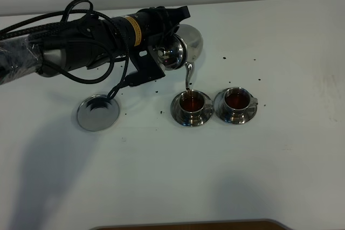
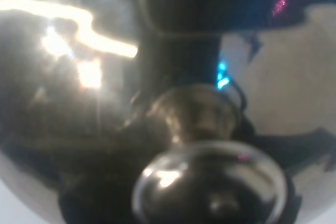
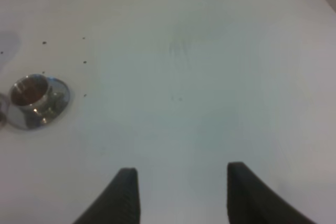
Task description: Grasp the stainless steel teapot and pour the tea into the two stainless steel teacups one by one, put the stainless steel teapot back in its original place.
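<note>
The stainless steel teapot point(image 1: 186, 44) hangs tipped in the air, with the left tool point(image 1: 159, 52) clamped tight on it at the end of the left arm point(image 1: 64, 47). The arm reaches in from the left side of the counter point(image 1: 172, 176). The pot's thin spout point(image 1: 188, 76) points down, its tip just above the far rim of the left teacup point(image 1: 191, 102). That cup holds dark reddish tea point(image 1: 190, 100) close to the brim. Whether a stream is falling cannot be told.

Just to the right of the left teacup, saucers nearly touching, stands the second teacup point(image 1: 235, 100), also filled. It is the one fully in the right wrist view point(image 3: 32, 90). Well to the left of the left teacup lies the bare round saucer point(image 1: 97, 112), and a black cable point(image 1: 116, 87) droops from the arm toward its far rim. Dark specks point(image 1: 223, 57) dot the counter behind the left teacup and beside it.

Close up, the left wrist view is filled by the pot's mirrored body point(image 2: 79, 103) and lid knob point(image 2: 210, 187).

A broad white stretch runs from the left teacup toward the counter's near edge point(image 1: 188, 223), and another lies beyond the second teacup to the right. The far edge passes close behind the teapot. The right tool point(image 3: 181, 192) faces that right-hand stretch, its dark fingers point(image 3: 126, 192) spread apart and holding nothing.
</note>
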You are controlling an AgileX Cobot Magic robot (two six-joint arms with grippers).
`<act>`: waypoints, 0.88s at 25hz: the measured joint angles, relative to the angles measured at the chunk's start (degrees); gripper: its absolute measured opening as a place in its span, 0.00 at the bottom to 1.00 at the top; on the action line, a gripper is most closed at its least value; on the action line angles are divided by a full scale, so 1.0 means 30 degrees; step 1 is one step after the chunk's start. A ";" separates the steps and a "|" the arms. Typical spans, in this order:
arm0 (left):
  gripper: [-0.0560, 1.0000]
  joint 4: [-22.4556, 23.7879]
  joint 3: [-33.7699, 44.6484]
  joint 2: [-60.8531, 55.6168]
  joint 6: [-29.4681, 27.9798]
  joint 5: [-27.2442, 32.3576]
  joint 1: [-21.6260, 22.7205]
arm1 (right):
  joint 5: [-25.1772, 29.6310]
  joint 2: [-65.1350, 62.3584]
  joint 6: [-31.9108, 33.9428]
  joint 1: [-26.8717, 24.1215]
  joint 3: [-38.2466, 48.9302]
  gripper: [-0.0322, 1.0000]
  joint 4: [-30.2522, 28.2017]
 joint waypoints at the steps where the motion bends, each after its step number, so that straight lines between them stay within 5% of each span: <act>1: 0.28 0.0000 0.0000 0.0000 0.0045 0.0000 0.0000 | 0.0000 0.0000 0.0000 0.0000 0.0000 0.41 0.0000; 22: 0.28 0.0000 0.0000 0.0000 0.0562 -0.0631 0.0000 | 0.0000 0.0000 0.0000 0.0000 0.0000 0.41 0.0000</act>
